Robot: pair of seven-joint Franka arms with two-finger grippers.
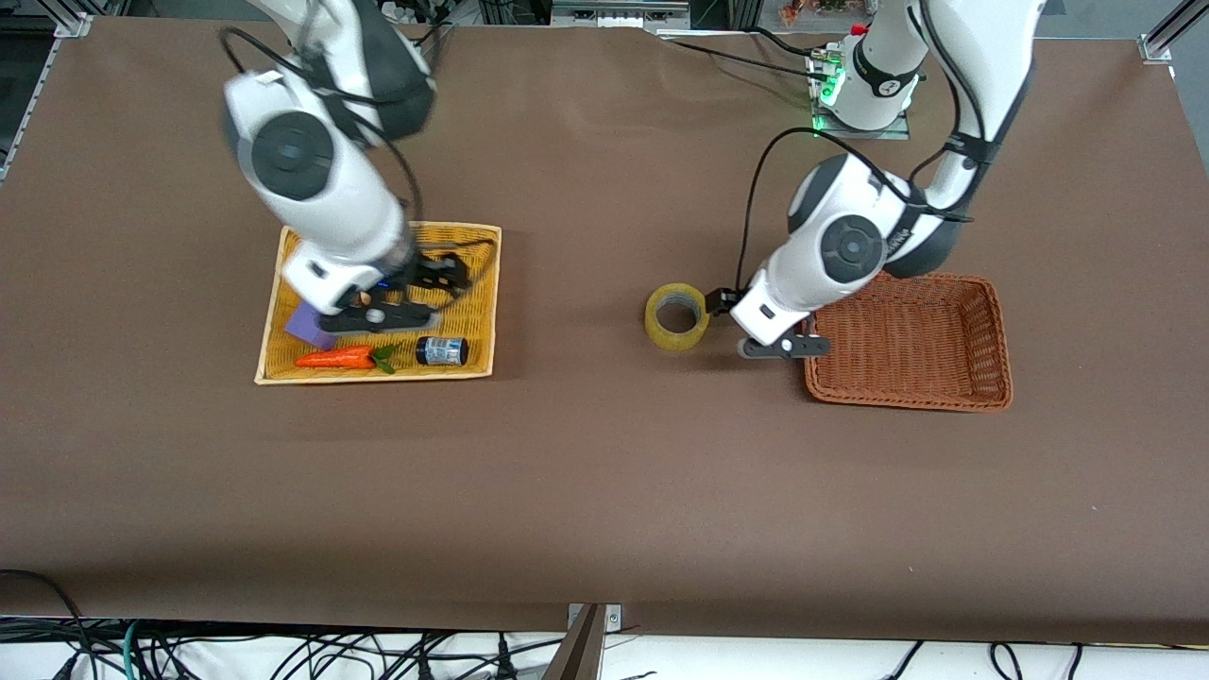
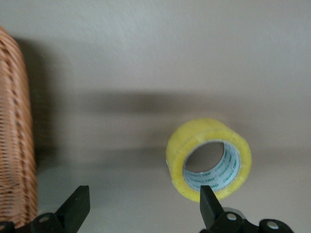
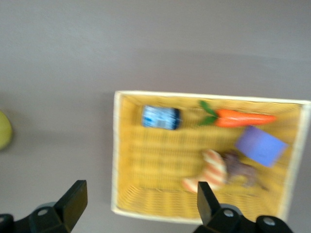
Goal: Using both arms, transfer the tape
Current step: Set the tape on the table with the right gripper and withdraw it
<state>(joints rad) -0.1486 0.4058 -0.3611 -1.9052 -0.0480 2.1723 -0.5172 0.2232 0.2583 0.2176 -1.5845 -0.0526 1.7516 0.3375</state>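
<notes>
My left gripper (image 2: 141,206) hangs fingers spread beside the tape (image 1: 676,316), at its three o'clock. My right gripper (image 3: 138,204), jaws wide, hovers over the yellow basket (image 1: 477,293).

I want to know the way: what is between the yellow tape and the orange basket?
Only the open left gripper, beside the tape; under it, bare table up to the basket, in front and left wrist views.

A brown tabletop (image 1: 604,491) fills nearly the whole front view, its covering smooth and evenly lit, with soft shadows. Metal frame corners (image 1: 1157,45) show at its upper edge. Along the lower edge lies a pale floor strip with tangled black cables (image 1: 378,654) and a metal bracket (image 1: 593,619).
</notes>
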